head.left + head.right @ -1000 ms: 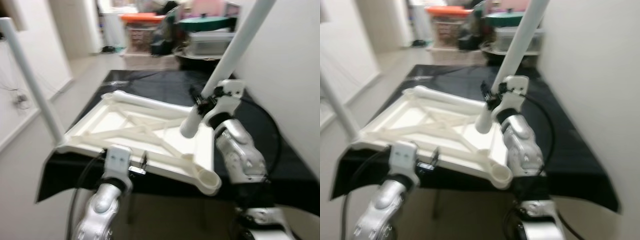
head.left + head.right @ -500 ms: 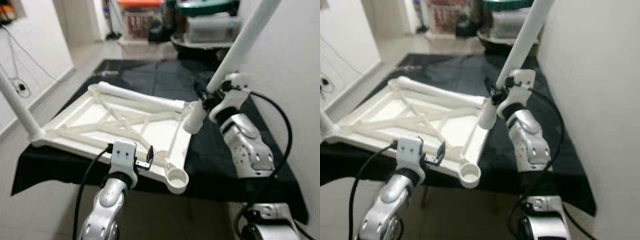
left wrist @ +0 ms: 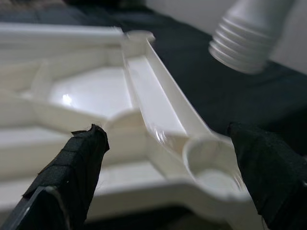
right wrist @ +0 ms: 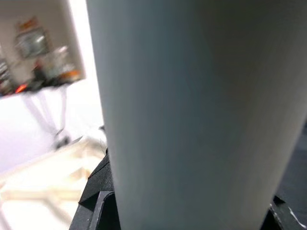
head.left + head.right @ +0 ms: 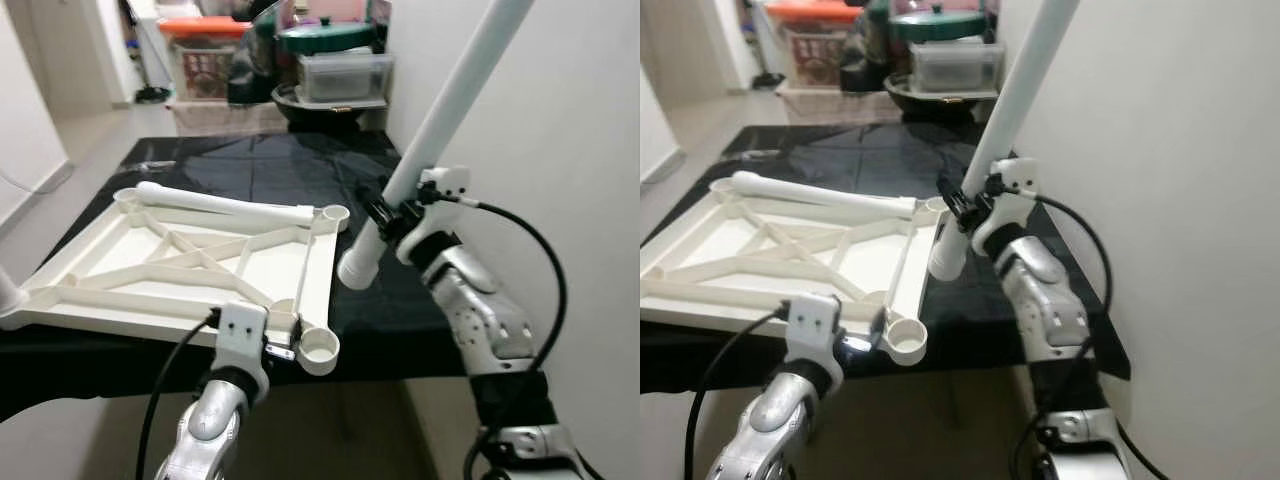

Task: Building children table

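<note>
Left eye view: right claw clamped on a white table leg, tilted, threaded end hanging over the black table just beside the tabletop frame. The frame lies upside down, near corner socket empty and past the table edge. Another leg lies along the far edge. Left claw sits at the near rim; whether it grips the rim I can't tell here. Risk: the leg comes in tilted, so the thread could cross or miss the socket. Pushing down on the overhanging corner could tip or slide the frame.

Right eye view: same layout. Storage bins and a covered pot stacked behind the table; contents too blurred to tell.

Left wrist view: fingers spread wide, holding nothing, straddling the socket corner. Leg's threaded tip above, well apart from the socket. An unheld frame may shift when the leg lands.

Right wrist view: leg's shaft close up between the fingers, frame pale behind.
</note>
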Robot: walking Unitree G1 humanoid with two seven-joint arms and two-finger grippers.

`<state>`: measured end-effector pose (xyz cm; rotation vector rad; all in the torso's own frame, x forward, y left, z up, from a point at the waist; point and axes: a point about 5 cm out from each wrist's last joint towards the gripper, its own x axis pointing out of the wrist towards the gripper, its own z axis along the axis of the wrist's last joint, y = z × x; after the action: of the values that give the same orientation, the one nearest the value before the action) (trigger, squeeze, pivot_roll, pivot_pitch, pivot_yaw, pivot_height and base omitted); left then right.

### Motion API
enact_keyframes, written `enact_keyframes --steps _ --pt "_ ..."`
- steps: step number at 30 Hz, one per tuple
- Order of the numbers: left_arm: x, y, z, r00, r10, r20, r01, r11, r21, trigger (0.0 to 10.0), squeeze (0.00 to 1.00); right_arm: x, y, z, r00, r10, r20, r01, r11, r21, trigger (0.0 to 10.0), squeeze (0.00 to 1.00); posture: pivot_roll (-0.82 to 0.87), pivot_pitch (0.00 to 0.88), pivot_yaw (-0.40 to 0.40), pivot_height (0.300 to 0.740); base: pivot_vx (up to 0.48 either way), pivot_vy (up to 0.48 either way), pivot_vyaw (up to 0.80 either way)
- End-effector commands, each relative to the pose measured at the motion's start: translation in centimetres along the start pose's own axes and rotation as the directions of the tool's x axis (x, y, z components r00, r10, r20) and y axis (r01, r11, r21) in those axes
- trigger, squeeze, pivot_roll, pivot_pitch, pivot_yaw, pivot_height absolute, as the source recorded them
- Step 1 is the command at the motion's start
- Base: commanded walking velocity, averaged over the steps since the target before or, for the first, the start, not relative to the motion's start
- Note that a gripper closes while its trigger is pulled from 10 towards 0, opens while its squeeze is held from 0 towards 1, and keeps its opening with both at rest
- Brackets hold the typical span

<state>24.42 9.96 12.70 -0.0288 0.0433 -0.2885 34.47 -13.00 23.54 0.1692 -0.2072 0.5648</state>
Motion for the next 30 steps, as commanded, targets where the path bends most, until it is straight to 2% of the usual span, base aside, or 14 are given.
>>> enact_keyframes --steps 1,2,3,5,6,8,10,13,14,16,17,18,25,30 --pt "-0.4 -0.1 -0.2 0.999 -0.031 -0.019 0.031 0.999 -0.016 10.0 0.00 0.4 1.2 -0.4 0.994 0.107 -0.028 -0.106 0.994 0.039 10.0 0.00 0.04 0.033 -0.051 0.740 0.000 0.000 0.00" --pt "-0.7 -0.4 -0.5 0.998 -0.058 -0.038 0.057 0.998 -0.036 10.0 0.00 0.2 1.4 -0.7 0.982 0.183 -0.053 -0.181 0.982 0.053 10.0 0.00 0.04 0.041 -0.049 0.740 0.000 0.000 0.00" --pt "-0.7 -0.4 -0.5 0.998 -0.058 -0.038 0.057 0.998 -0.036 10.0 0.00 0.2 1.4 -0.7 0.982 0.183 -0.053 -0.181 0.982 0.053 10.0 0.00 0.04 0.041 -0.049 0.740 0.000 0.000 0.00" --pt "-1.1 -0.6 -0.8 0.994 -0.093 -0.052 0.090 0.995 -0.054 10.0 0.00 0.0 1.7 -1.1 0.955 0.282 -0.089 -0.273 0.957 0.101 10.0 0.00 0.05 0.044 -0.049 0.740 0.000 0.000 0.00" --pt "-1.7 -0.5 -0.7 0.994 -0.099 -0.047 0.096 0.994 -0.052 10.0 0.00 0.1 1.6 -1.0 0.938 0.335 -0.094 -0.323 0.939 0.122 10.0 0.00 0.05 0.072 -0.049 0.740 0.000 0.000 0.00" --pt "-2.0 -0.4 -0.5 0.994 -0.101 -0.041 0.099 0.994 -0.048 10.0 0.00 0.2 1.5 -0.8 0.927 0.364 -0.093 -0.350 0.927 0.137 10.0 0.00 0.05 0.072 -0.049 0.740 0.000 0.000 0.00" --pt "-3.3 -0.6 -0.4 0.989 -0.138 -0.046 0.135 0.989 -0.062 10.0 0.00 0.0 1.6 -0.7 0.881 0.465 -0.091 -0.447 0.878 0.171 10.0 0.00 0.07 0.102 -0.045 0.740 0.000 0.000 0.00" --pt "-3.8 -0.7 -0.4 0.986 -0.157 -0.051 0.153 0.986 -0.071 10.0 0.00 -0.1 1.6 -0.7 0.860 0.502 -0.090 -0.481 0.857 0.182 10.0 0.00 0.07 0.102 -0.045 0.740 0.000 0.000 0.00" --pt "-4.4 -1.1 -0.4 0.981 -0.186 -0.055 0.181 0.980 -0.088 10.0 0.00 -0.4 1.7 -0.7 0.828 0.553 -0.093 -0.527 0.824 0.209 10.0 0.00 0.08 0.124 -0.041 0.740 0.000 0.000 0.00" --pt "-4.4 -1.1 -0.4 0.981 -0.186 -0.055 0.181 0.980 -0.088 10.0 0.00 -0.4 1.7 -0.7 0.828 0.553 -0.093 -0.527 0.824 0.209 10.0 0.00 0.08 0.124 -0.041 0.740 0.000 0.000 0.00" --pt "-4.9 -1.3 -0.4 0.978 -0.201 -0.063 0.194 0.976 -0.096 10.0 0.00 -0.9 1.6 -0.8 0.787 0.610 -0.097 -0.580 0.784 0.223 10.0 0.00 0.08 0.134 -0.041 0.740 0.000 0.000 0.00" --pt "-5.4 -1.7 -0.3 0.974 -0.217 -0.071 0.208 0.972 -0.109 10.0 0.00 -1.6 1.3 -0.8 0.728 0.679 -0.094 -0.645 0.726 0.240 10.0 0.00 0.09 0.150 -0.037 0.740 0.000 0.000 0.00" --pt "-6.0 -1.8 -0.1 0.969 -0.233 -0.085 0.223 0.968 -0.115 10.0 0.00 -2.4 0.6 -1.1 0.678 0.729 -0.094 -0.689 0.676 0.262 10.0 0.00 0.10 0.156 -0.035 0.740 0.000 0.000 0.00" --pt "-6.3 -1.8 0.0 0.969 -0.233 -0.088 0.223 0.969 -0.104 10.0 0.00 -2.3 0.5 -1.9 0.687 0.712 -0.146 -0.676 0.699 0.234 10.0 0.00 0.10 0.153 -0.035 0.740 0.000 0.000 0.00"
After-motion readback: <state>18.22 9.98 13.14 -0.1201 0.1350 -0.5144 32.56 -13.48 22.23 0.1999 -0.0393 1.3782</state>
